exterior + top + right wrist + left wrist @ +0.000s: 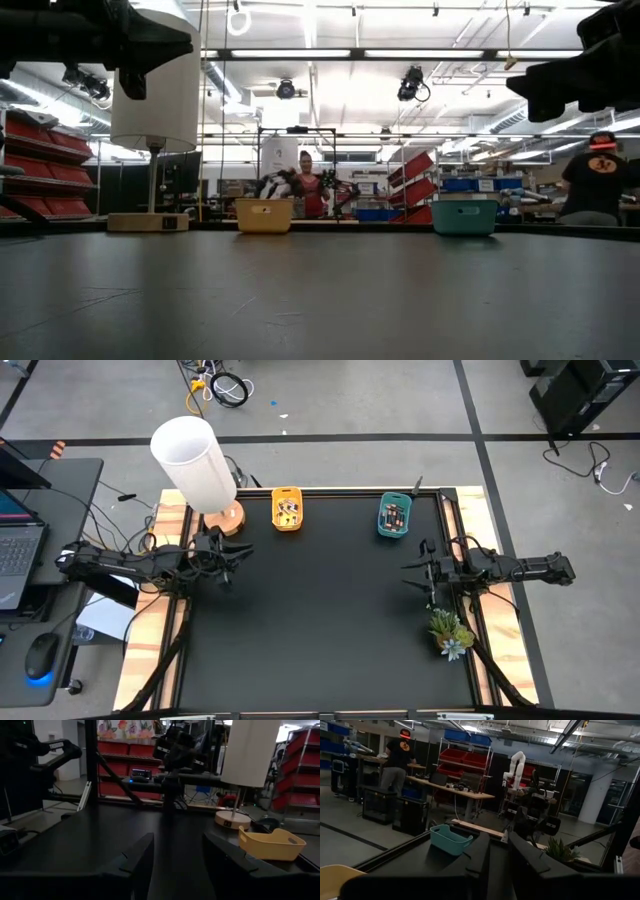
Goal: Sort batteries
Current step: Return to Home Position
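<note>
Two small bins stand near the table's far edge, a yellow bin (287,510) and a teal bin (393,517). Small batteries (290,513) lie inside the yellow one, and more batteries (394,516) lie in the teal one. My left gripper (238,553) hovers over the table's left side, pointing toward the right; in its wrist view (499,842) the fingers stand a little apart with nothing between them. My right gripper (408,568) hovers over the right side, pointing left, open and empty (178,842). Both are well short of the bins.
A lamp with a tall white shade (195,460) stands on a round wooden base (226,518) at the far left corner, close to my left gripper. A small plant (450,630) sits at the right edge. People stand in the room beyond the table (312,185).
</note>
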`<state>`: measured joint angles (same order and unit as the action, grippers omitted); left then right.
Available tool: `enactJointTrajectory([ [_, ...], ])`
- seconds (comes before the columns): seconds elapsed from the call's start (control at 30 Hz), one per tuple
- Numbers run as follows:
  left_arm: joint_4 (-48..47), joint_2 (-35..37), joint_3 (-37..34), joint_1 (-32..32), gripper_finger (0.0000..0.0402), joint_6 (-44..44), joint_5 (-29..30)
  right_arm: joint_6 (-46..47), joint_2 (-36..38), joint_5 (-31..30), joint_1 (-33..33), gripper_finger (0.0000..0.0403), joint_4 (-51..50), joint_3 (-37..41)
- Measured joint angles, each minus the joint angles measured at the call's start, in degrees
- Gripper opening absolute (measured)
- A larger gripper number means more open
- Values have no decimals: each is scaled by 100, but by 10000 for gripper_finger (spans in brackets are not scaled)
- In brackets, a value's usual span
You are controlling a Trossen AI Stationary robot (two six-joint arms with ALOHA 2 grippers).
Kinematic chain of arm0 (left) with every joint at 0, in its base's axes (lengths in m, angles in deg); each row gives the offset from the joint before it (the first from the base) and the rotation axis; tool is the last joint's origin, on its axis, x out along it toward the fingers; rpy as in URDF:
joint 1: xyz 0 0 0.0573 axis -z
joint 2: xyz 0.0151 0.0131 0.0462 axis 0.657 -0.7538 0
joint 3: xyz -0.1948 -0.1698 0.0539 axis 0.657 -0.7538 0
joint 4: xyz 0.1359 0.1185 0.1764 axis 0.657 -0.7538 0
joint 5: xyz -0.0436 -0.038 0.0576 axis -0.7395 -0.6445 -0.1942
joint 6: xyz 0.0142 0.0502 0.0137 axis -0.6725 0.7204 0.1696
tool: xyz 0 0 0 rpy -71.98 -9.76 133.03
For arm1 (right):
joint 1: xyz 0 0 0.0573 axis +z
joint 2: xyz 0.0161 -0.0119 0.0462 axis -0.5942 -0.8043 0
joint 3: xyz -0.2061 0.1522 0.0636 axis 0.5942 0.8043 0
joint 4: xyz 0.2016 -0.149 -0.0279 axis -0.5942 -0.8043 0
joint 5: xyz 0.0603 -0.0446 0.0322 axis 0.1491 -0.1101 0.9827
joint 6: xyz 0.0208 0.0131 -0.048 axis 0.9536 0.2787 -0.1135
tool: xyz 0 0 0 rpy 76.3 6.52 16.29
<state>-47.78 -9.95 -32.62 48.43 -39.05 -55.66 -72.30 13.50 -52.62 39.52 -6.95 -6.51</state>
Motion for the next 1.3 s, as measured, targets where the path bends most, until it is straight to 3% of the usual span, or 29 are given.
enactJointTrajectory([
  [0.4,64,31,-41,0,70,0,0,2,0,0,0,174,0,0],
  [0.67,912,307,-636,-208,70,192,-32,2,-1,-1,0,174,-2,0],
  [0.77,860,644,-920,-390,70,-203,-130,2,-1,0,0,174,-1,0],
  [0.9,301,991,-927,-654,70,-678,-521,2,-2,-2,0,174,-2,0],
  [1.03,-218,1259,-929,-960,70,-538,-1079,2,-2,-2,0,174,1,0],
  [1.3,-2211,1910,-928,-1632,70,-270,-2087,2,-1,-2,0,174,2,0],
])
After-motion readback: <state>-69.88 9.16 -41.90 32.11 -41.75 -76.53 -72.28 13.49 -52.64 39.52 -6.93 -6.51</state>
